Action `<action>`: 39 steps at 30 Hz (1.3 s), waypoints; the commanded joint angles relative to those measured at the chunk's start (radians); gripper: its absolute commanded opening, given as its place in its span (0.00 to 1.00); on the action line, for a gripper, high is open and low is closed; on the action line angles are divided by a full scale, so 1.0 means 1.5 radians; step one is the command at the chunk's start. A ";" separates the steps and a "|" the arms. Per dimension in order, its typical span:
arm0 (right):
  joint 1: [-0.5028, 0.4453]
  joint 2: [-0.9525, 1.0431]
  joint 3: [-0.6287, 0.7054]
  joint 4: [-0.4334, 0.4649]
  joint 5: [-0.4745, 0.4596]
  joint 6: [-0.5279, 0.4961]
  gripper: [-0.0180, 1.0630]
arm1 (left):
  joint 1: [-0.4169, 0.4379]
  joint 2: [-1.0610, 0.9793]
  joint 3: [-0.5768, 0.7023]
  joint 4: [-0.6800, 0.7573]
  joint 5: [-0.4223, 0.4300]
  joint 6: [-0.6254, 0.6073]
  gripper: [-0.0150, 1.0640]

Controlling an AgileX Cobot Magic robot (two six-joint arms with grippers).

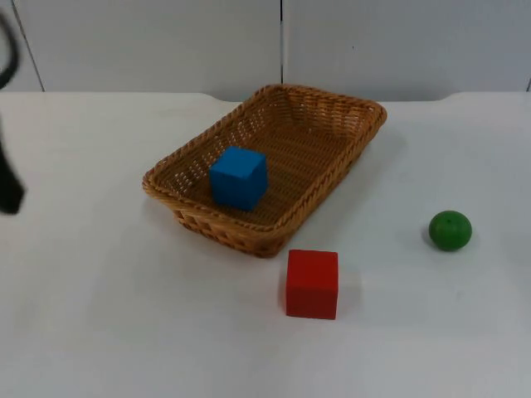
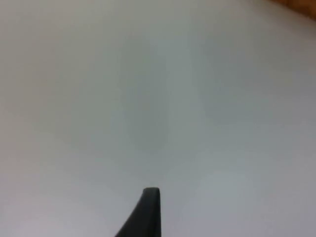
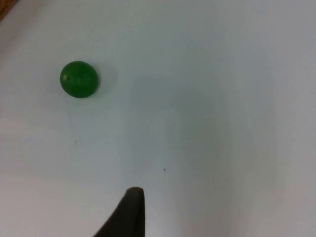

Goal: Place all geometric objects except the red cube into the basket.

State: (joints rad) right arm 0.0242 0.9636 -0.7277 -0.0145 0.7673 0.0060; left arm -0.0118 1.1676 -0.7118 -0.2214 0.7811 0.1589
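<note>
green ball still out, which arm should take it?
Right, probably. The green ball lies on the table's right side, past the basket, and the right gripper's wrist view looks onto it. The left arm sits at the far left edge, with the basket between.

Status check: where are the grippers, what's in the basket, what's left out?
Fingers' state unreadable on both grippers. Blue cube in basket. Green ball out on table, nothing blocking it. Red cube beside basket.
</note>
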 commanded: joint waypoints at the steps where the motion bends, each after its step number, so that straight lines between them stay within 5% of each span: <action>1: -0.002 -0.001 -0.005 0.001 0.006 0.001 0.99 | 0.024 -0.032 0.023 -0.009 -0.001 0.001 0.87; 10: -0.001 -0.001 -0.005 0.025 0.007 -0.034 0.99 | 0.071 -0.152 0.075 -0.009 0.003 0.001 0.87; 15: 0.000 0.002 -0.007 0.120 0.018 -0.142 0.99 | 0.071 -0.185 0.075 -0.003 0.009 0.001 0.99; 21: 0.005 0.073 -0.046 0.175 0.072 -0.194 0.99 | 0.071 -0.185 0.075 0.005 -0.001 0.001 0.99; 28: 0.129 0.253 -0.130 0.130 0.004 -0.189 0.99 | 0.071 -0.185 0.075 0.017 -0.012 0.001 0.99; 32: 0.208 0.404 -0.220 0.020 -0.035 -0.096 0.99 | 0.071 -0.185 0.075 0.019 -0.012 0.001 0.99; 39: 0.220 0.589 -0.343 -0.009 -0.048 -0.084 0.99 | 0.071 -0.185 0.075 0.018 -0.007 0.001 0.99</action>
State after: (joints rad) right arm 0.3488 1.7538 -1.1757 -0.0122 0.7148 -0.1262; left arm 0.0926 0.8968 -0.6037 -0.1987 0.7734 0.1589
